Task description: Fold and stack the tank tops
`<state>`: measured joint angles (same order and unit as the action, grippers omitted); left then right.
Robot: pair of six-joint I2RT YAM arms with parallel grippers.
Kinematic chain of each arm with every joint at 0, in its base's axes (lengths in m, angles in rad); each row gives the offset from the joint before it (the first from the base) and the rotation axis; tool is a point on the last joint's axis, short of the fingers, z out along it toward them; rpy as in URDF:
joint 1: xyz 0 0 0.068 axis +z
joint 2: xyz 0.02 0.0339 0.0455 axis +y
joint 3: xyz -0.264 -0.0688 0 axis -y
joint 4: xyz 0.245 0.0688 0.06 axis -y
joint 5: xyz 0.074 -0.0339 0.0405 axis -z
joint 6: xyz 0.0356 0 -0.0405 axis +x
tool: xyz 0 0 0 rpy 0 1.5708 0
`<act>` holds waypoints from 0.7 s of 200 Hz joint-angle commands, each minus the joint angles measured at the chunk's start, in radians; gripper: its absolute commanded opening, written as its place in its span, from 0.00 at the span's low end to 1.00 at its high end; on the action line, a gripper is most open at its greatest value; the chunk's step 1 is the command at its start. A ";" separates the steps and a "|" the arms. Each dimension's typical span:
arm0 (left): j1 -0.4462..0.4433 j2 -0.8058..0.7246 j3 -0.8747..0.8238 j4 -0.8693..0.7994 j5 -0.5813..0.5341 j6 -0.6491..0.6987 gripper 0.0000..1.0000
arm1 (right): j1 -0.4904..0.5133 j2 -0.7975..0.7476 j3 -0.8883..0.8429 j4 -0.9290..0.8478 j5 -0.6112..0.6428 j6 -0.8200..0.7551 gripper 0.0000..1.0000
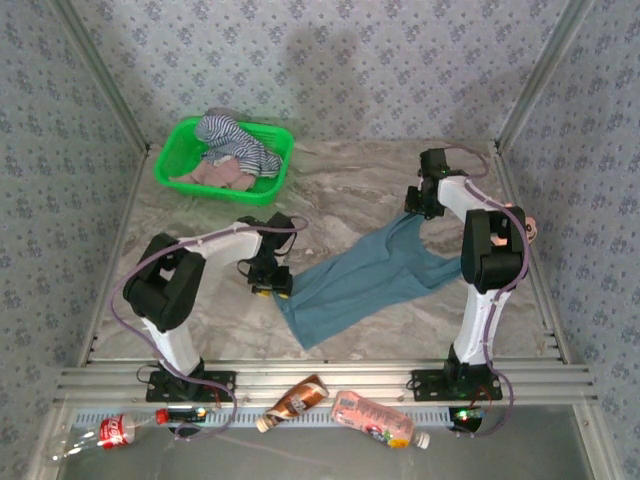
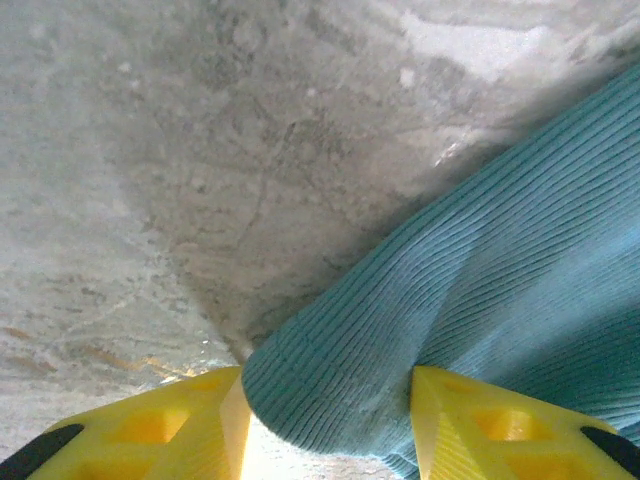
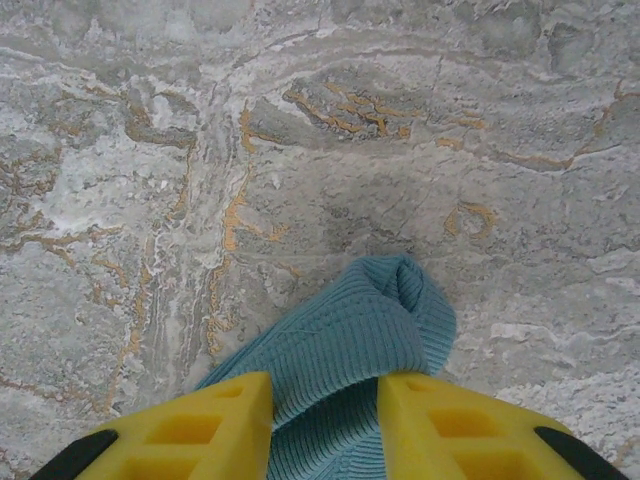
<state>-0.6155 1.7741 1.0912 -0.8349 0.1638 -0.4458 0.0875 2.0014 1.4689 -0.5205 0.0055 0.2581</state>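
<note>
The teal tank top (image 1: 370, 280) lies stretched slantwise across the middle of the table (image 1: 350, 180), creased and not yet folded. The left gripper (image 1: 268, 285) is part open around its far-left hem corner. The right gripper (image 1: 412, 212) is part open around a bunched strap end at the far right. The striped top (image 1: 235, 140) and pink top (image 1: 215, 175) sit in the green basket (image 1: 175, 160), far left.

Recommendation: lift both ends evenly and draw the cloth taut and flat before any fold, or the creases will be folded in.

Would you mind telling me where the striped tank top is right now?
From above, the striped tank top lies crumpled in the green basket at the far-left corner, atop the pink top.
</note>
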 commanded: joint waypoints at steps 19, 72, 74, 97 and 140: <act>-0.002 -0.030 -0.018 -0.024 -0.010 -0.008 0.46 | -0.017 -0.079 -0.061 -0.024 0.053 0.005 0.36; -0.001 -0.025 -0.013 -0.018 -0.007 -0.007 0.46 | -0.017 -0.049 -0.041 -0.001 0.010 0.014 0.37; -0.002 -0.026 -0.013 -0.018 -0.006 -0.006 0.46 | -0.017 -0.048 -0.042 0.003 0.008 0.015 0.37; -0.001 -0.031 -0.016 -0.017 -0.009 -0.008 0.46 | -0.020 -0.014 -0.034 0.005 -0.019 0.029 0.36; -0.003 -0.030 -0.011 -0.015 -0.008 -0.008 0.46 | -0.033 0.041 0.014 0.008 -0.031 0.037 0.28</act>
<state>-0.6155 1.7687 1.0809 -0.8352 0.1638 -0.4458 0.0658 1.9980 1.4303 -0.5014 -0.0055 0.2771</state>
